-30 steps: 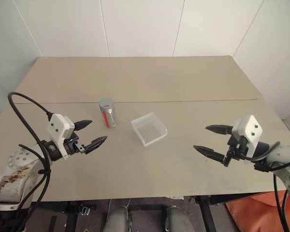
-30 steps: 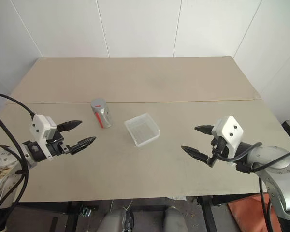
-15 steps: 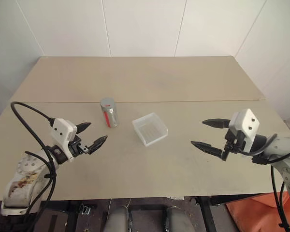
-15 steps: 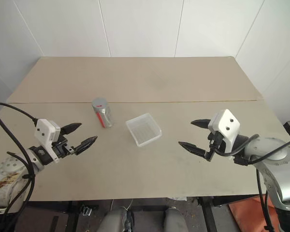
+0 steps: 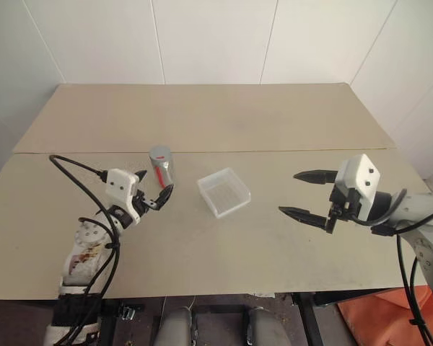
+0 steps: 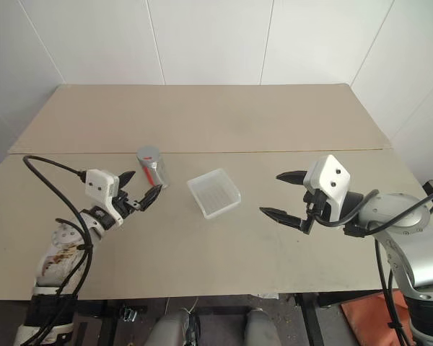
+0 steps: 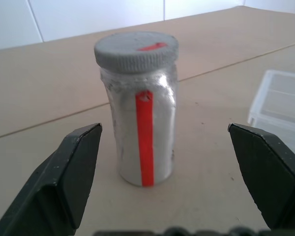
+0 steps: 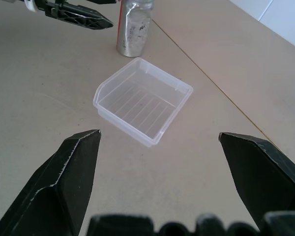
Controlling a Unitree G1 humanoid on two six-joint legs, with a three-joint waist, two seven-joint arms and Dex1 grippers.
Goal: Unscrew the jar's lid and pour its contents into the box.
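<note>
From my seat, nearest to me are the two arms over the front of the bench [image 5: 224, 252]. My left end effector [image 5: 153, 189] has its fingers spread wide with nothing between them, and it sits just beside the jar [image 5: 161, 167], on the jar's near-left side, not touching it; in the left wrist view the jar stands framed in the gap between the two fingers. My right end effector [image 5: 308, 193] is likewise wide open and empty, well apart from the jar, out to the right of the box [image 5: 223, 192] and aimed toward it. A little farther out, the box lies on the bench just to the right of the jar, clear and with nothing in it as far as I can see. The jar stands upright, its grey lid [image 7: 136, 50] on and red mark showing. I judge the task barely begun: the lid is not unscrewed and nothing has been poured. Gripping the jar, twisting off the lid and tipping the contents into the box are all left.
</note>
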